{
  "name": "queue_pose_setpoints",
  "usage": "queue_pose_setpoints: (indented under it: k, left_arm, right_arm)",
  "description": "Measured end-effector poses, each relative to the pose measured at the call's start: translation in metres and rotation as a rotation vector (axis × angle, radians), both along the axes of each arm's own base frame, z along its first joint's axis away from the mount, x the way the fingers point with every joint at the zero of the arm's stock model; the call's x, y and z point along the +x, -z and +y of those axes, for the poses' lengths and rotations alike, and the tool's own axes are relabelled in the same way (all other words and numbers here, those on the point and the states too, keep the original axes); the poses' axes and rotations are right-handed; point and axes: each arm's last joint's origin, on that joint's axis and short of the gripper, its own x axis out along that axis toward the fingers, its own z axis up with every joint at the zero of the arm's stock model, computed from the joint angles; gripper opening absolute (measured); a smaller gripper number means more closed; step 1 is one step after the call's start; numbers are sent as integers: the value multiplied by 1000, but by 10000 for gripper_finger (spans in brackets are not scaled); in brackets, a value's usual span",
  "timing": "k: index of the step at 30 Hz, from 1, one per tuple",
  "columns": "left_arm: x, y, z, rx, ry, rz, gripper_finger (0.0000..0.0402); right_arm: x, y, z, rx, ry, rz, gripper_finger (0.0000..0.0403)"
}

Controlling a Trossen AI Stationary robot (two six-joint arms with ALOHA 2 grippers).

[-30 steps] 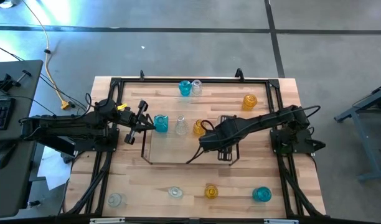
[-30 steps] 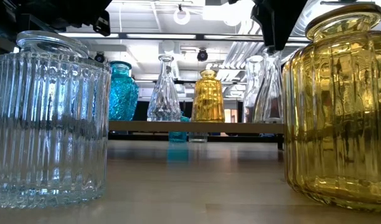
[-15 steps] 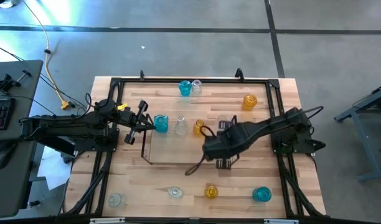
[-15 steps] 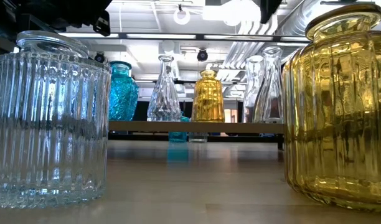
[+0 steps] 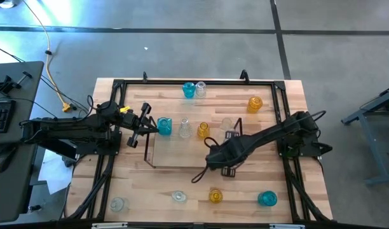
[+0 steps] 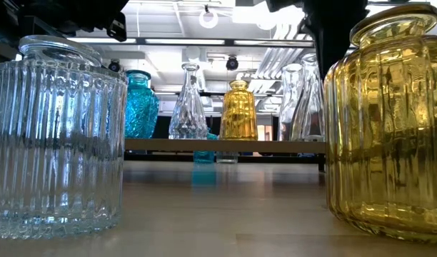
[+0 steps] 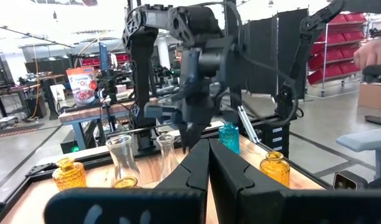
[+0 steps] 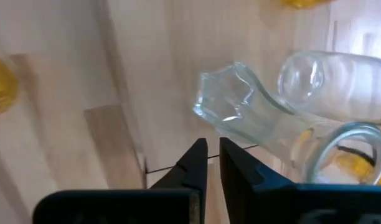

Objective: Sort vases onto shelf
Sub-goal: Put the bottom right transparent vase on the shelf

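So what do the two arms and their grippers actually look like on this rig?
Both arms are dark, almost black, jointed links with black cables looping alongside. The left gripper has a small yellow marking just behind it. In the wrist views each gripper shows two flat, dark, tapering fingers on a dark crossbar. The right gripper looks the same, without yellow.

Shelf (image 5: 182, 156) front half is lying bare; a pincer could pass there. Its back edge is carrying a row blocking entry: blue vase (image 5: 164, 126), clear vase (image 5: 184, 129), amber vase (image 5: 203, 130), two clear vases (image 5: 227, 124). Right pincer (image 5: 227, 170), fingers nearly closed, is hanging over the shelf's front right corner. Left pincer (image 5: 138, 130), fingers together, is sitting just beside the blue vase. Open counter (image 5: 182, 95) is showing between the back and front vase groups.
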Motion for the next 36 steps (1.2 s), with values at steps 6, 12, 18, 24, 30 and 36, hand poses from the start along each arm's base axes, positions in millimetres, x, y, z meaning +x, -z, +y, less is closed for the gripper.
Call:
queue_pose_setpoints:
  k: [6,12,18,24,30,36]
  left_arm:
    - [0,0,0,0,0,0,0]
    - [0,0,0,0,0,0,0]
    - [0,0,0,0,0,0,0]
    - [0,0,0,0,0,0,0]
    - [0,0,0,0,0,0,0]
    - [0,0,0,0,0,0,0]
  right_arm:
    - [1,5,-6,-72,54,-21,16]
    - [2,5,-10,-91,99,-35,2]
    - [2,4,-11,-121,111,-46,0]
    - [2,4,-12,-152,107,-57,0]
    - [2,4,-12,-150,71,-45,0]
    - [1,-3,-7,-75,32,-21,0]
